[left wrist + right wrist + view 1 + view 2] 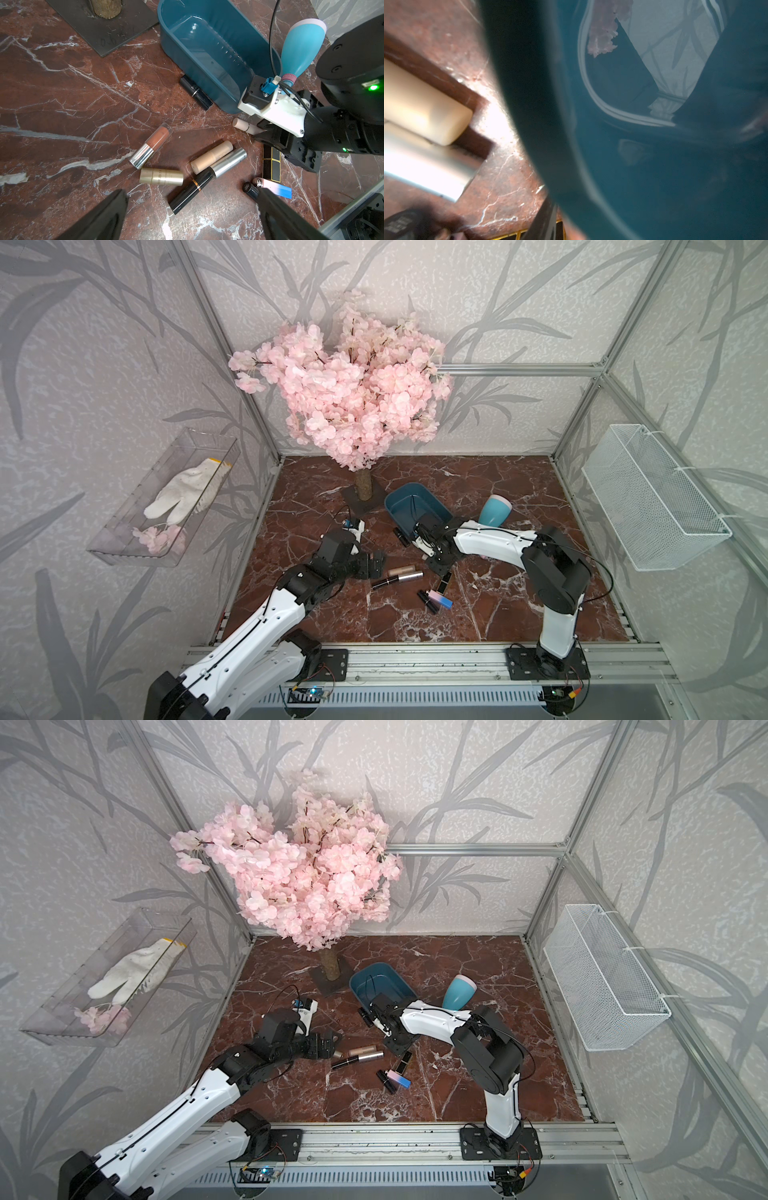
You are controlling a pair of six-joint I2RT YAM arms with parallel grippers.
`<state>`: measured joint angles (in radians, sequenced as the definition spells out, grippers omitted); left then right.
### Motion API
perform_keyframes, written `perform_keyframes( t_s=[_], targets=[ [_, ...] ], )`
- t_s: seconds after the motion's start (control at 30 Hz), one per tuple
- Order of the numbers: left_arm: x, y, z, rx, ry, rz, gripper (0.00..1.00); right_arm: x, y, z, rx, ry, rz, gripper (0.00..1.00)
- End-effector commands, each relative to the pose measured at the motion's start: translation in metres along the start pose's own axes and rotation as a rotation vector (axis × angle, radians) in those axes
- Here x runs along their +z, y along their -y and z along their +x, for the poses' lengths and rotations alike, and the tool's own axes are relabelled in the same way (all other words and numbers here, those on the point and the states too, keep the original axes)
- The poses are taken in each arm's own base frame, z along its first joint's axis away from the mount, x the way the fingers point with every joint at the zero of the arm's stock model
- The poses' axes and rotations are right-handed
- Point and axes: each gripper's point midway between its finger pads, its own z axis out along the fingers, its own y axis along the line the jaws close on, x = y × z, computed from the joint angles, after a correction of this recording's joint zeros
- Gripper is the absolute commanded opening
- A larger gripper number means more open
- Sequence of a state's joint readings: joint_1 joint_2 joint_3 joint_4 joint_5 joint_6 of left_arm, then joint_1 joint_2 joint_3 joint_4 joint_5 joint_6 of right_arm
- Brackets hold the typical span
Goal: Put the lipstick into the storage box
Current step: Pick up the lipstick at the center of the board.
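Where lettering can be made out, it is scant. On the black lipstick (196,92), which lies along the long wall of the storage box (207,52), pale capitals begin "SH" and the rest turns out of sight. The gold lipstick (161,176) bears stamped letters along its barrel: "JBI" reads, the remainder does not. Dark print on the pale lipstick (246,125), on the small black cap (250,188) and on the dark plate (108,35) under the trunk (106,8) is too small or too faint to read.

The pale lipstick lies flat on the marble table (62,104), outside the box and just beside its rounded near end. Its long axis runs straight out from the right gripper (262,131). The free, flat end points away from that gripper, roughly toward the black lipstick. The other end is hidden between the gripper's black jaws, which stand partly open. Neither top view shows this lipstick, as the arm covers it.

The storage box stands upright with its opening upward. In both top views (399,506) (361,986) its long axis lies on a diagonal, from the tree's base toward the right arm. In the right wrist view its teal wall (654,166) fills most of the frame, close and blurred.

The left gripper (192,190) hangs over the scattered lipsticks. Its jaws are spread wide and hold nothing.
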<state>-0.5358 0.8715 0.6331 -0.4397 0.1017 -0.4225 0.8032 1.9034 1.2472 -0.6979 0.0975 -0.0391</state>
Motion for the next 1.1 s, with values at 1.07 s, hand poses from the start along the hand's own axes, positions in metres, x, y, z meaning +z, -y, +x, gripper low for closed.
perform_keyframes(
  t_s=[1.07],
  targets=[
    [-0.001,-0.005,-0.009,-0.023,0.053,-0.029,1.00,-0.100,0.047,0.055,0.165,0.058,0.120,0.23]
  ],
)
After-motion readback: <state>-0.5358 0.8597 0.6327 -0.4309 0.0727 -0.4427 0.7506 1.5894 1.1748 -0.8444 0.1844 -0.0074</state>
